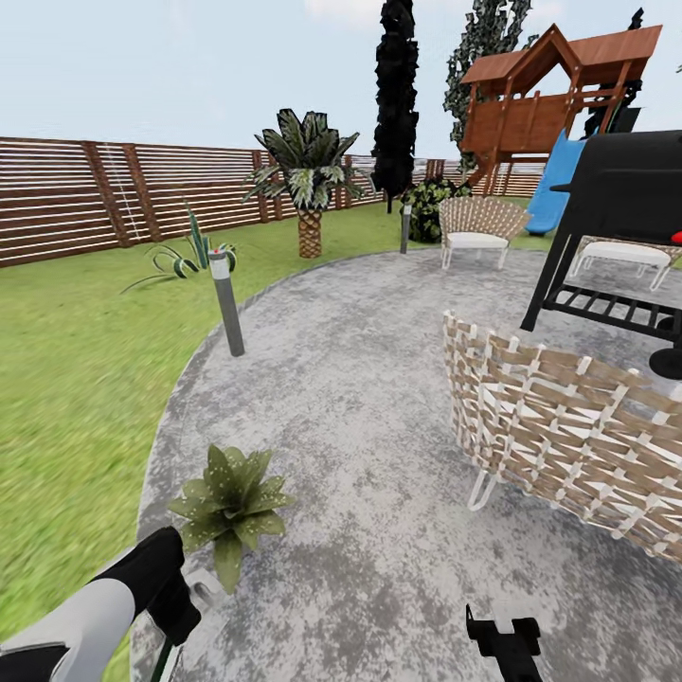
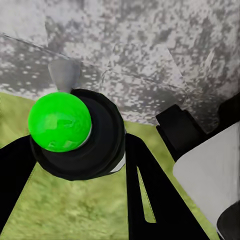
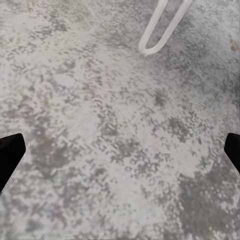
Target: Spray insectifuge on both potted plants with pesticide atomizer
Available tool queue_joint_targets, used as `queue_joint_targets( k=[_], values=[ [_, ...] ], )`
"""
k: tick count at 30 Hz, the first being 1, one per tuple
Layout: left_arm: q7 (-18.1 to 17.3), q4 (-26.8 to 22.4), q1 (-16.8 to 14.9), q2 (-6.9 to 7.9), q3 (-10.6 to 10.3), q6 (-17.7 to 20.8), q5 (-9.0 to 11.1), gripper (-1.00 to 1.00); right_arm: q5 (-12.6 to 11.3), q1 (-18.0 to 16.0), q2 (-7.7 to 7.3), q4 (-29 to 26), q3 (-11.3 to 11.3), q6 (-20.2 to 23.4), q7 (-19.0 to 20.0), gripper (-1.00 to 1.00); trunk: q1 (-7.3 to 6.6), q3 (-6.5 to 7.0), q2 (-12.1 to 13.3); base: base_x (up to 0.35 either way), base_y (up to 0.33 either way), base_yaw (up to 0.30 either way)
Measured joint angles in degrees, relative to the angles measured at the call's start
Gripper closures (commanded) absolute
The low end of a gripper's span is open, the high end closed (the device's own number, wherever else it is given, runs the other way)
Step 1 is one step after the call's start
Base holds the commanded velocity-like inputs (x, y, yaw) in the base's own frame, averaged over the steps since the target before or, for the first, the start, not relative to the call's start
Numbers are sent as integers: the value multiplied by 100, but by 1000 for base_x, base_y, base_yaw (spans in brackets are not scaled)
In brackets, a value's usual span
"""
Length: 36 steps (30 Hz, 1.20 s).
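Patio: we're over a round grey gravel patio (image 1: pixel 379 379), speckled and rough, with blurred green lawn (image 1: pixel 66 379) curving round its edge.
Potted plant: a low rosette of pointed, pale-dotted green leaves (image 1: pixel 230 507) sits on the gravel near the lawn edge; we can't make out its pot.
Left fingers: the left gripper (image 2: pixel 77 145) has its black fingers (image 2: pixel 150 190) pressed against either side of the pesticide atomizer (image 2: pixel 100 135). From here that's a round matt-dark body with a glossy green ball in front and a grey cone poking out behind. Its label is hidden from us.
Left arm: in the head view the white-and-black sleeve (image 1: pixel 85 616) is cut off by the frame, close beside the rosette.
Right fingers: the right gripper (image 3: pixel 120 150) is spread wide, black tips (image 3: pixel 10 155) at the frame edges, with nothing but gravel between.
Chair: a woven tan wicker chair (image 1: pixel 568 426) on thin white hoop legs stands to the right, cropped at the edge.
Beyond: a brown slatted wooden fence (image 1: pixel 95 189) and a grey bollard lamp (image 1: pixel 225 303).
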Motion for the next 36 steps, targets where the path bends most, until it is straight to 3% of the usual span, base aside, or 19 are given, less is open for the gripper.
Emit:
queue_joint_targets(
  k=[7,10,15,17,19,22,23,36],
  values=[
    [243,-3,254,55,157,-3,188,100,0,0,-8,0,0,0,0,-100,3,-1,0,52,0,1],
    [522,-11,423,114,347,-4,196,100,0,0,-4,1,0,0,0,-100,3,-2,0,1,0,106],
    [1104,-77,457,117,1135,4,214,100,0,-1,0,1,-1,0,0,-100,3,-18,0,0,0,178],
    [1316,-93,458,92,1338,4,214,100,0,0,0,0,0,0,0,-100,3,-21,0,0,0,38],
    [1407,-105,458,122,1464,-11,223,100,0,0,0,0,0,0,0,-100,3,-22,0,0,0,10],
    [1444,-390,458,95,2013,-56,408,100,0,0,0,0,0,0,0,-100,2,-22,0,0,0,2],
    [1444,-493,459,82,2078,-63,416,100,0,0,0,0,0,0,0,-100,3,-22,0,0,0,0],
    [1427,-421,468,62,2111,-304,417,100,0,0,-3,1,-1,0,1,-100,0,-22,0,91,7,0]
  ],
)
